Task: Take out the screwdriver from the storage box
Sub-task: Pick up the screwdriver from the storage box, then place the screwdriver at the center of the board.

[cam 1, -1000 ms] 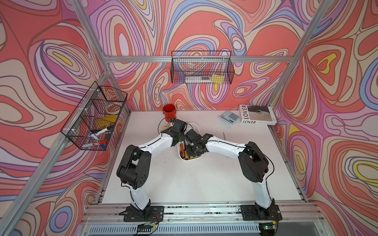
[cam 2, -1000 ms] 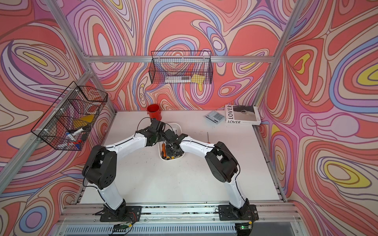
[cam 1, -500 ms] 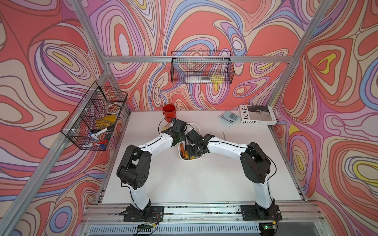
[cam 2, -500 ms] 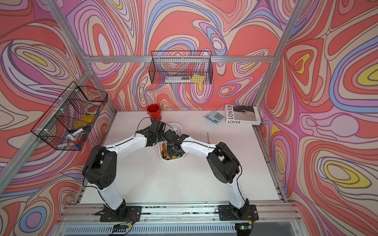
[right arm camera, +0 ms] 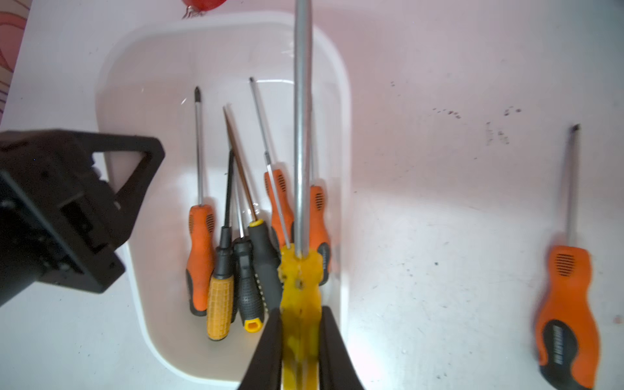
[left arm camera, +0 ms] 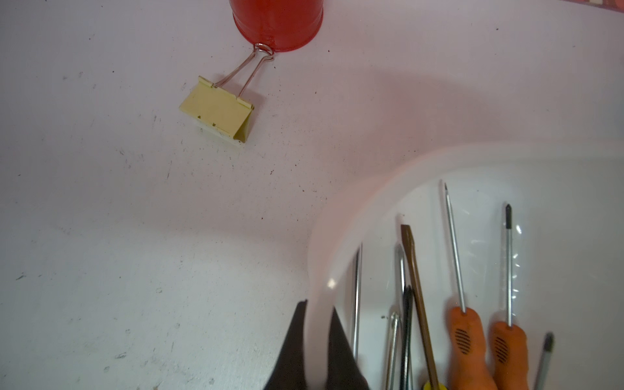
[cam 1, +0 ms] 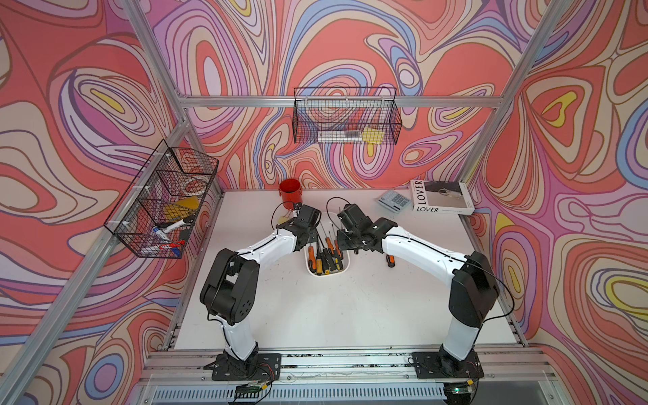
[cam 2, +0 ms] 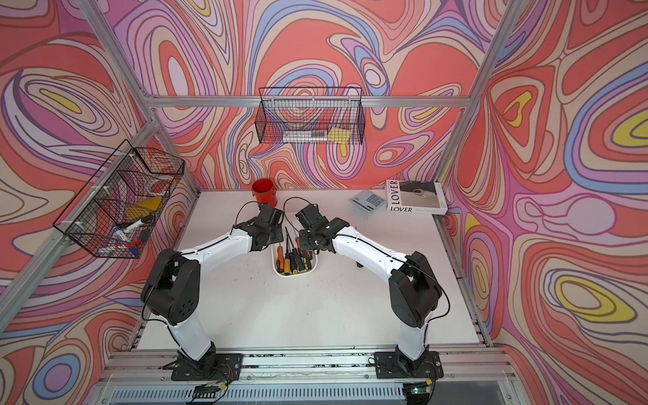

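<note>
White tabletop (cam 1: 350, 308): storage box (right arm camera: 343, 152) of screwdrivers (right arm camera: 201, 256), left jaws tight on its wall, right jaws on yellow screwdriver (right arm camera: 300, 280)

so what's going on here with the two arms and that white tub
The left gripper pinches the rim of the storage box, apparently to steady it. The right gripper is shut on the yellow-handled screwdriver, whose shaft is above the other screwdrivers in the box; it is now out. One orange screwdriver lies on the table beside the box.
</note>
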Action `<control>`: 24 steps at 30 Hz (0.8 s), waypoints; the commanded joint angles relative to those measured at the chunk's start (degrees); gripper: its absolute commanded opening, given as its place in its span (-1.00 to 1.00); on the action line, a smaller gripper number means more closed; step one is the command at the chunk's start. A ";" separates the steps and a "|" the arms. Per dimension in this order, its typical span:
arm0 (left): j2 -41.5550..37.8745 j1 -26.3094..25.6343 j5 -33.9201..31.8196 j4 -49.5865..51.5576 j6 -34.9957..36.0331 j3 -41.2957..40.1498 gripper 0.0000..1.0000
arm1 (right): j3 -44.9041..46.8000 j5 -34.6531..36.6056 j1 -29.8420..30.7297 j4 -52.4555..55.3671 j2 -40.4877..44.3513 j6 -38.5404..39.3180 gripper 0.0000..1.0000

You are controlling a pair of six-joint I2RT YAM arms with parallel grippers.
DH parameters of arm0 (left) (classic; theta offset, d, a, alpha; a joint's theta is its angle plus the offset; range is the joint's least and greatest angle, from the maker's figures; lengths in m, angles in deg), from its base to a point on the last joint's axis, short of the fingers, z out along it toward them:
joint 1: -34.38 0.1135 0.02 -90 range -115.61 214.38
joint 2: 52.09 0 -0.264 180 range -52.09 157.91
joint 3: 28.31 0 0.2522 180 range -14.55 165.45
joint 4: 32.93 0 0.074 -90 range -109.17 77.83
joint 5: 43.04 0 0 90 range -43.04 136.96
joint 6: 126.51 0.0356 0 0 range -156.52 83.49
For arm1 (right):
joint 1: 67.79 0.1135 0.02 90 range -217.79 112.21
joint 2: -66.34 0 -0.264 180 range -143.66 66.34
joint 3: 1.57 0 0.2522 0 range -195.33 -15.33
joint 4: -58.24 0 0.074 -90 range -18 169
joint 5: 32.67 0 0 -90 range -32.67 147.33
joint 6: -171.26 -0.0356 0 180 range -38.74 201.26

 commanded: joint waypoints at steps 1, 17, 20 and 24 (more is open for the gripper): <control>-2.50 0.06 -1.37 -0.73 0.51 0.91 -1.00 | 1.88 2.16 -4.49 5.30 0.82 3.38 -1.00; -2.40 0.13 -1.86 -0.68 0.68 -0.16 -1.00 | 3.07 1.57 -10.79 10.78 -10.22 8.57 -1.00; -2.30 0.06 -1.89 -0.56 1.02 0.02 -1.00 | 2.00 2.08 -10.89 11.81 -12.85 8.19 -1.00; -2.39 0.08 -1.99 -0.63 1.39 0.01 -1.00 | 2.89 2.24 -11.14 10.75 -14.14 7.38 -1.00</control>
